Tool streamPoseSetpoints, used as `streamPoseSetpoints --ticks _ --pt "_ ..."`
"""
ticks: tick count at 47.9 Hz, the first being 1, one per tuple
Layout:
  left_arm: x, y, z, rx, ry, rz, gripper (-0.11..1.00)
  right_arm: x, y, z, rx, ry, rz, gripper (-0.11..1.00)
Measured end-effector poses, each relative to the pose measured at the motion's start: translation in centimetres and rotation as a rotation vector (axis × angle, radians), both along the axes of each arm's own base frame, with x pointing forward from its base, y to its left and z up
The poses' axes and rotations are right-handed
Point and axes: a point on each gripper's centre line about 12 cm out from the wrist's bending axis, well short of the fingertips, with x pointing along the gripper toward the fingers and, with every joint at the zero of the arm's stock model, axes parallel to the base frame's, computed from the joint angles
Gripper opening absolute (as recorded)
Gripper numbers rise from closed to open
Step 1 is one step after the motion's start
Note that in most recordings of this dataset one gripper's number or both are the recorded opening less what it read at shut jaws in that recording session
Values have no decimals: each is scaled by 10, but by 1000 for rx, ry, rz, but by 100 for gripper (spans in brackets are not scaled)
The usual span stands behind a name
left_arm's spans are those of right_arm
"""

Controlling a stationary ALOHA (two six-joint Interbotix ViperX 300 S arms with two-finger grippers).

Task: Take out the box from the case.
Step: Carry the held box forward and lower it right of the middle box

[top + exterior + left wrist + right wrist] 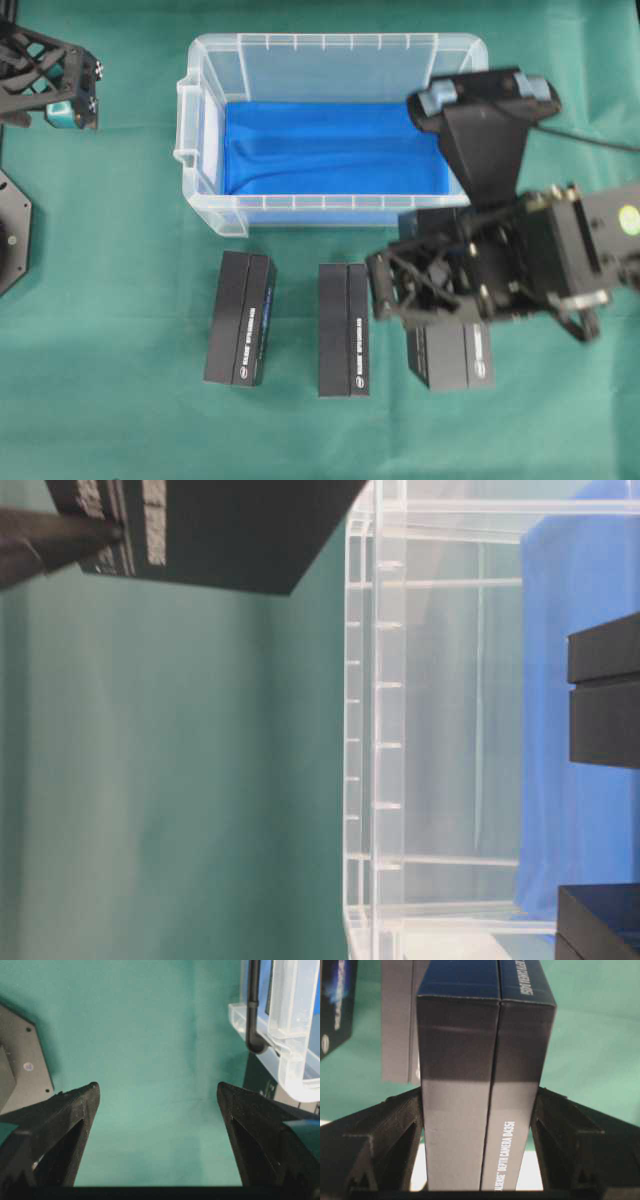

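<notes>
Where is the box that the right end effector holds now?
In the overhead view, the box is outside the case, at lower right, gripped by the right end effector, right of two other boxes on the green cloth.

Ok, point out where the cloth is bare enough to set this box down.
Bare cloth left of the left box, toward the open left gripper. Gaps between it, the middle box and the box in the right gripper are tight, below the case.
</notes>
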Motion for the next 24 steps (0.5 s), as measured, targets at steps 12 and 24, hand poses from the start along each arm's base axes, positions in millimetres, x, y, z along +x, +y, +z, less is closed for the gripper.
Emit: streamPoseSetpoints --ticks 12,24 --pt "-1 -1 0 2 1 -3 96 -2 9 1 3 -5 -1 65" --pt "-1 -1 0 1 -1 -3 96 -2 6 -4 -15 4 -9 65"
